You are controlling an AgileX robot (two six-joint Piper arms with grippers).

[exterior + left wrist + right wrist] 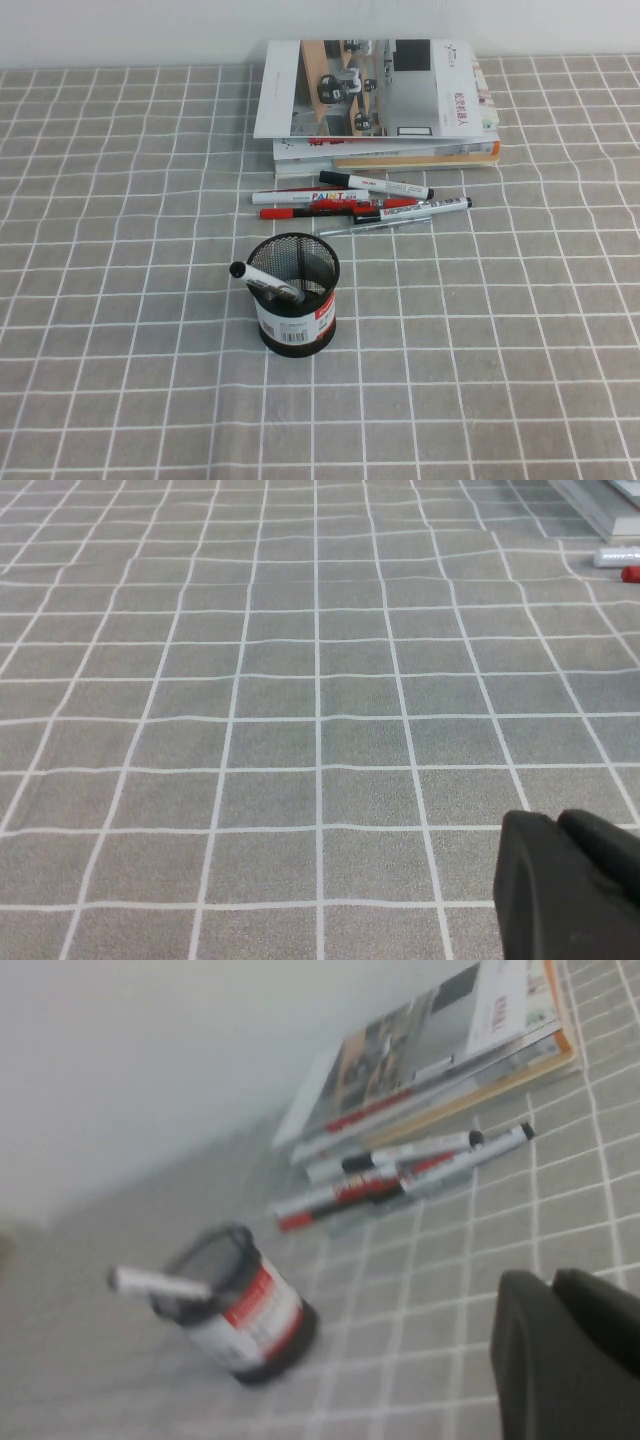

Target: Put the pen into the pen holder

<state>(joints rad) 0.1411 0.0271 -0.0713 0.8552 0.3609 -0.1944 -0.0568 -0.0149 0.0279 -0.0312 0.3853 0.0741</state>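
Your black wire-mesh pen holder (296, 294) already props the slim silvery pen (265, 281), black end jutting over its rim (looks done); right gripper (565, 1360) clenched empty nearby, left gripper (570, 885) indeterminate over bare cloth

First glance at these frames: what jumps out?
The black mesh pen holder near the table's middle, with a pen already leaning out of it toward the robot's left. Behind it lies a cluster of loose pens in front of a stack of books by the wall. Neither arm is over the table; each wrist view shows only a corner of its hand, left hand, right hand.
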